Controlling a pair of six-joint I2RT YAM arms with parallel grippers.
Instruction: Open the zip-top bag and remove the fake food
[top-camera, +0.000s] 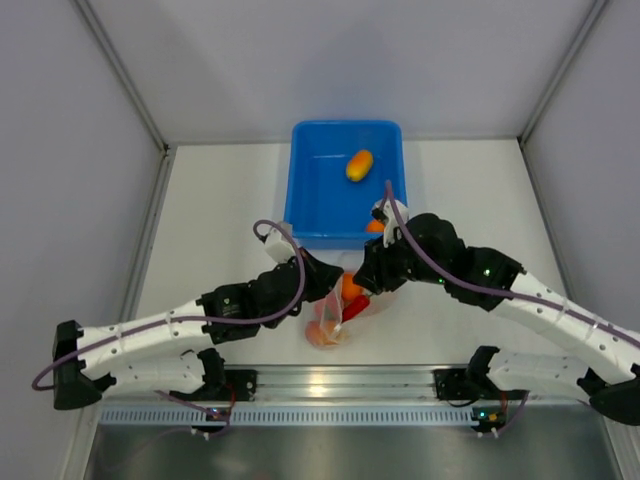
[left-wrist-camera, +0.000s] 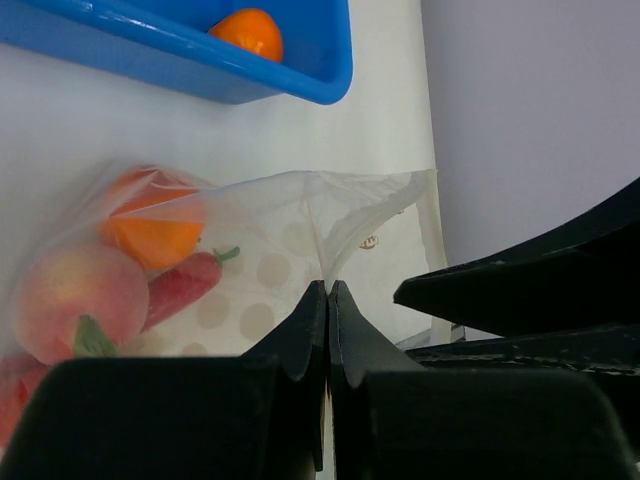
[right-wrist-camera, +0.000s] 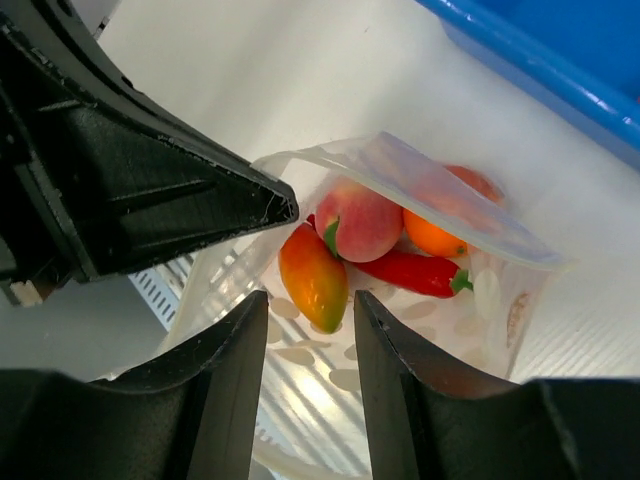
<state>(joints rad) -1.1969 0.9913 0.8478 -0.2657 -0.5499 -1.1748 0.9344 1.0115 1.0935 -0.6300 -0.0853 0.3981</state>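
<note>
The zip-top bag (top-camera: 335, 322) lies on the table just in front of the blue tub, its mouth held open. My left gripper (left-wrist-camera: 327, 287) is shut on the bag's upper edge (left-wrist-camera: 330, 215). My right gripper (right-wrist-camera: 310, 300) is open with its fingers in the bag's mouth (right-wrist-camera: 440, 185). Inside the bag lie an orange-red mango-shaped piece (right-wrist-camera: 313, 275), a pink peach (right-wrist-camera: 360, 220), a red chili (right-wrist-camera: 410, 272) and an orange (right-wrist-camera: 432, 238). The mango piece's tip sits well below my right fingertips, untouched. The left wrist view shows the orange (left-wrist-camera: 150, 225), peach (left-wrist-camera: 70, 300) and chili (left-wrist-camera: 180, 288) through the plastic.
The blue tub (top-camera: 310, 215) stands behind the bag and holds a yellow-orange piece (top-camera: 359, 164) and an orange piece (top-camera: 375, 226) at its near right corner. Both arms meet over the bag. Grey walls close the table on the left, right and back.
</note>
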